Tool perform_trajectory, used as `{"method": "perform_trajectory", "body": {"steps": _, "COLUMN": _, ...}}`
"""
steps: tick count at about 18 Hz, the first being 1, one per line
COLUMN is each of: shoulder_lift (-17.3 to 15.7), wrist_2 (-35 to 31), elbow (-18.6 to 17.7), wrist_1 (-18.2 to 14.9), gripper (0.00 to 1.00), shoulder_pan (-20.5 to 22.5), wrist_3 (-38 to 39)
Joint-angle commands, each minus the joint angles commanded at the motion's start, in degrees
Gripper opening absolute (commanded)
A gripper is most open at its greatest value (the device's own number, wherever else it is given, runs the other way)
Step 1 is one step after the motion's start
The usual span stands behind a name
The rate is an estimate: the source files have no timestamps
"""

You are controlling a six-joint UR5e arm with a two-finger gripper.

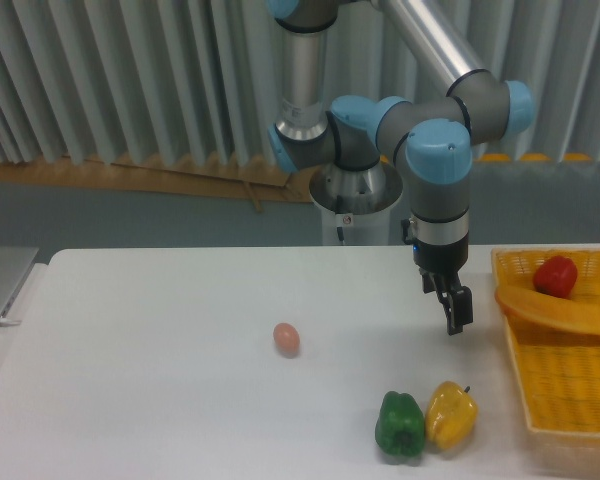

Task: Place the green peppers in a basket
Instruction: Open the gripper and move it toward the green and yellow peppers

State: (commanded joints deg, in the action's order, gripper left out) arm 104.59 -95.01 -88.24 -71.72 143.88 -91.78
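Egg (287, 338), yellow pepper (451, 414), red pepper (556, 275)
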Motion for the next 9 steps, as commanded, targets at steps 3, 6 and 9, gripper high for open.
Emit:
{"method": "perform_trajectory", "body": {"steps": 3, "shoulder_lift": 0.4, "wrist_2": 0.1, "elbow": 0.7, "wrist_1": 0.2, "gripper": 1.00, "shoulder_pan": 0.0, "wrist_3": 6.8}}
{"method": "perform_trajectory", "body": {"steps": 6, "shoulder_lift": 0.4, "wrist_2": 0.3, "elbow": 0.5, "wrist_1": 0.4, "gripper": 1.00, "shoulder_pan": -0.1, "wrist_3": 7.4}}
{"method": "perform_trajectory", "body": {"steps": 9, "shoulder_lift": 0.2, "wrist_2": 0.4, "elbow": 0.4, "wrist_1": 0.4, "gripper": 1.00, "shoulder_pan": -0.1, "wrist_3": 10.2}}
